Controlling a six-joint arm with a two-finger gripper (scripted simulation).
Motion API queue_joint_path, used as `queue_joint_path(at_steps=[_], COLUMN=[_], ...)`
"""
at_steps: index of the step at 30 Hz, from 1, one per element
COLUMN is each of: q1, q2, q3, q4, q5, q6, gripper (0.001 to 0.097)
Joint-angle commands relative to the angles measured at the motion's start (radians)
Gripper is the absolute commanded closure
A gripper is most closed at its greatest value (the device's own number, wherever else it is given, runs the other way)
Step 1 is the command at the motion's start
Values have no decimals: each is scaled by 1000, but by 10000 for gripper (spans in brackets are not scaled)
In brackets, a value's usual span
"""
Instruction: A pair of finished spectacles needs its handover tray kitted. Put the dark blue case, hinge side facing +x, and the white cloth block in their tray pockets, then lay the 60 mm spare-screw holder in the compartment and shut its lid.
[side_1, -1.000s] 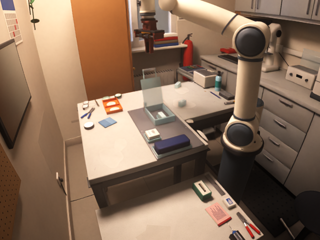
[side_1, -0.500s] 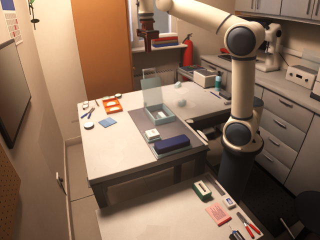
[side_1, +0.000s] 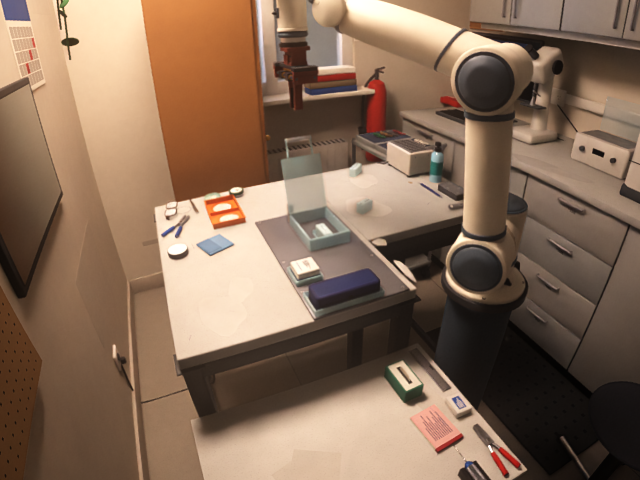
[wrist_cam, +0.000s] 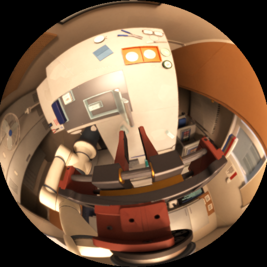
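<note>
On the grey mat at the table's near right, the dark blue case lies in its teal tray pocket. The white cloth block sits in the smaller pocket beside it. Behind them stands the teal compartment with its clear lid upright and open. A small pale holder lies inside it. My gripper hangs high above the table's far edge, near the window sill, open and empty. From the wrist camera I see the compartment, the case and the cloth block far below.
An orange tray with two white discs sits at the table's far left, near a blue cloth, pliers and spectacles. Two small pale blocks lie on the adjoining table. A second table with a green box stands in front.
</note>
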Motion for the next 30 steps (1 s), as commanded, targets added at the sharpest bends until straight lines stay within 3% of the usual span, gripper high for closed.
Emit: queue_joint_path(at_steps=[1,14,30], q1=[0,0,0], q2=[-4,-53,-59], q3=[12,166,189], q4=[0,0,0], q5=[-7,-113,-131], q6=[0,1,1], gripper=[726,726,726])
